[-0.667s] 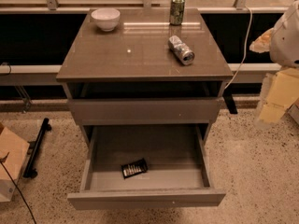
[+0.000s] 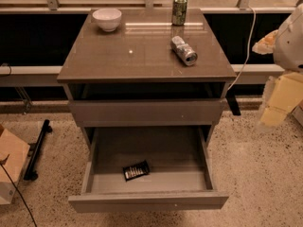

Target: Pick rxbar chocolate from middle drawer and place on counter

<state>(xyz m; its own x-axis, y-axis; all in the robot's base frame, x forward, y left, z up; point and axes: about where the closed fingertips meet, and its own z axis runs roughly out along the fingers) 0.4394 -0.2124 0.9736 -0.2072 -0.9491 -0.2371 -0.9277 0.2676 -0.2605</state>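
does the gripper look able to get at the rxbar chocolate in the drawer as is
Probably yes: the middle drawer is pulled out, the rxbar chocolate lies uncovered near its front. The gripper hangs off to the right, outside the drawer.

We are looking down on a cabinet whose lowest drawer [image 2: 147,200] is standing pulled out. A black snack bar [image 2: 136,170] is lying flat inside it, near the front wall, left of centre. On the bench [image 2: 137,56] a white bowl [image 2: 107,19] is sitting back left, a green can [image 2: 179,10] is standing back right, and a silver can [image 2: 184,50] is lying on its side just in front of it. We are holding our gripper [image 2: 279,100] at the right edge, clear of the cabinet.
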